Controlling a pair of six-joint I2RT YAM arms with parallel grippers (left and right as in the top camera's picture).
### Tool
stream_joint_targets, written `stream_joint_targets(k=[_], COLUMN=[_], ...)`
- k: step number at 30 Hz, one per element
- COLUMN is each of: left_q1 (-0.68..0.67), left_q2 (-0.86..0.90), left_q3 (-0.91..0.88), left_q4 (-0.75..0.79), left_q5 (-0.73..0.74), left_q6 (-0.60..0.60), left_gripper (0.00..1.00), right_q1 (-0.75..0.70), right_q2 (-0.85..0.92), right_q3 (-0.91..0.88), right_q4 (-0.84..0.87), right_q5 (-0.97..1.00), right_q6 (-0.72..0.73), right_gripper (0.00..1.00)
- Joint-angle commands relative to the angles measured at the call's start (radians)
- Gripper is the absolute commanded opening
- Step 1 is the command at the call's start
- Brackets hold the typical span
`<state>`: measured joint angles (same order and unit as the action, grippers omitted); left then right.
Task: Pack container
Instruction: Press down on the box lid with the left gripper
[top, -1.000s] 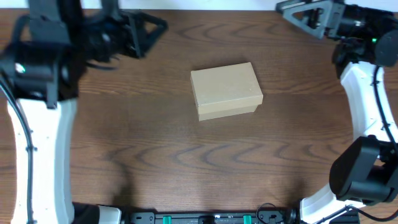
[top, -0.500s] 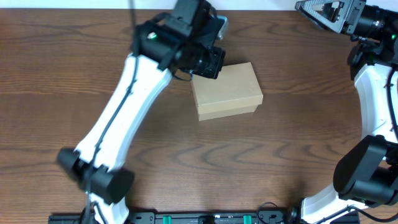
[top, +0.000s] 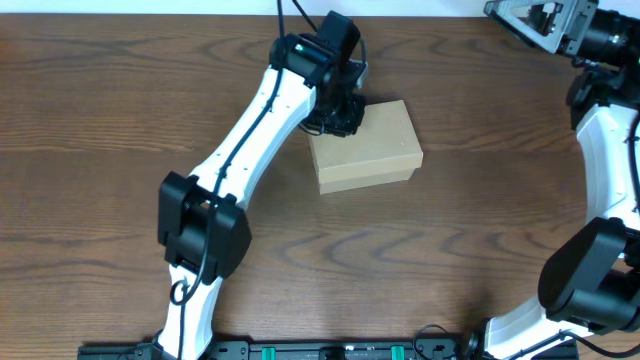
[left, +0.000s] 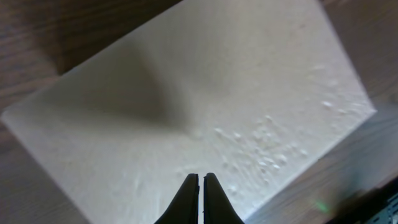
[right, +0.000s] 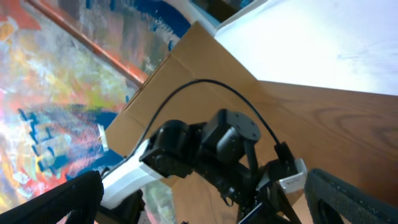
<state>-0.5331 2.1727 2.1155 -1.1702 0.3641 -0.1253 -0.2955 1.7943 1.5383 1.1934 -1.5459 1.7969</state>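
The container (top: 372, 150) — plain tan cardboard, lid shut.

Container (top: 368, 148) lies centred on table (top: 110, 130), left fingers (left: 188, 200) over its far-left corner.

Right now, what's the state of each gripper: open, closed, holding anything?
Left gripper: closed, holding nothing, tips over the container.
Right gripper: open, empty, well away from the container.
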Motion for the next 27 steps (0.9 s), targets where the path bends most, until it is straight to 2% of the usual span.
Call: stream_joint_targets(k=[1,10,27], left_q1=[-0.01,-0.06,-0.09], left_q2=[0.019,0.027,0.027], left_q3=[-0.002,-0.016,-0.18], left_q4=[-0.008,-0.007,0.057], left_q5=[0.023,0.0,0.003], left_q6=[0.017,0.017,-0.002], left_gripper=[0.06,0.06,0.05], right_q1=[-0.026,-0.054,-0.058], right_q2=[-0.005,-0.005,-0.005], right_q3=[0.012,0.012,0.012], right_q4=[0.002,0.0,-0.001], right_q5=[-0.011,-0.011,-0.011], right_q6=[-0.022,-0.022,-0.022], right_gripper=[0.99,0.99,0.99])
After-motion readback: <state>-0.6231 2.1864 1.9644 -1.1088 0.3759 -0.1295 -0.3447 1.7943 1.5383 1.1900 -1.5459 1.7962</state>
